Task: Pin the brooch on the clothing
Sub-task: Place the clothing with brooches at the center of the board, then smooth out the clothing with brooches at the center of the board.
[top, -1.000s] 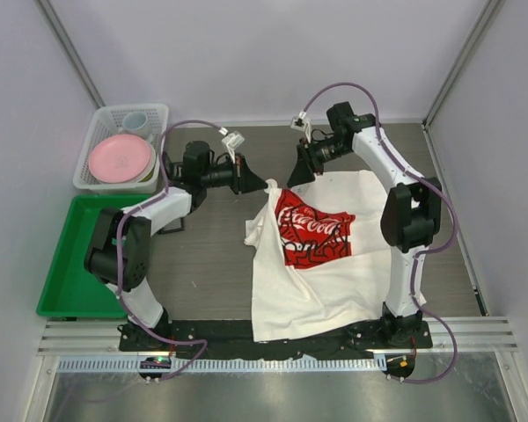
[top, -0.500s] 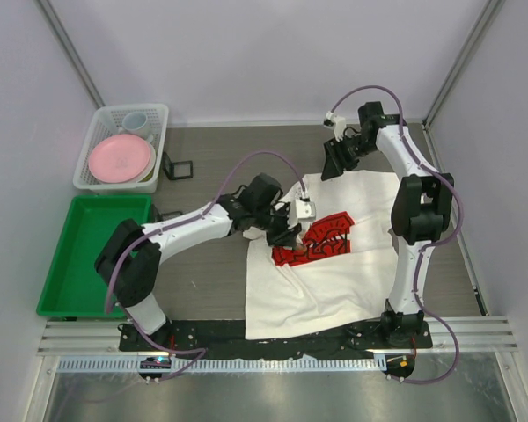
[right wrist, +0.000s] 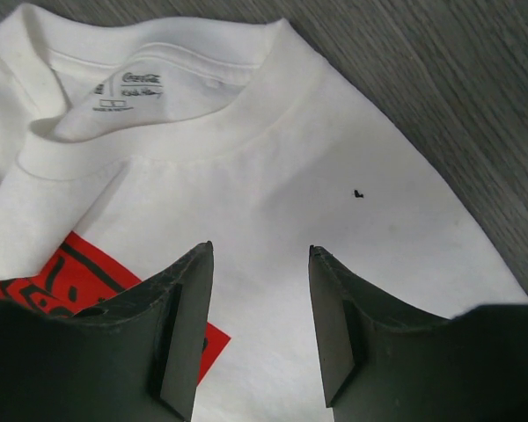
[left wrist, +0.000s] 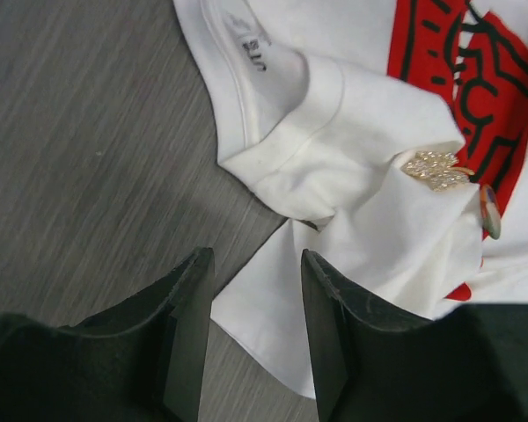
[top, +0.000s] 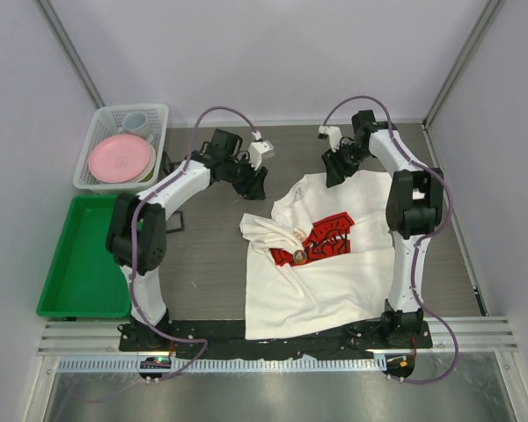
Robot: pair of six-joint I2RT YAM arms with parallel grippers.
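The clothing (top: 334, 281), a white T-shirt with a red chest print, lies on the table with its left sleeve bunched and folded over the print. A gold brooch (left wrist: 436, 169) sits on that folded white cloth (left wrist: 361, 97) at the edge of the red print, beside a small round disc (left wrist: 490, 214). My left gripper (top: 257, 183) hangs open and empty (left wrist: 255, 255) above the shirt's left edge, short of the brooch. My right gripper (top: 333, 174) is open and empty (right wrist: 260, 249) just above the shirt's shoulder (right wrist: 273, 149), below the collar.
A white basket (top: 101, 123) holding a pink plate and a cup stands at the back left. A green tray (top: 79, 264) lies in front of it along the left wall. Bare grey table (left wrist: 88, 132) shows left of the shirt.
My left gripper has drawn back from the print toward the far left and has opened. The brooch stays on the bunched sleeve. The right gripper has moved down and to the right.
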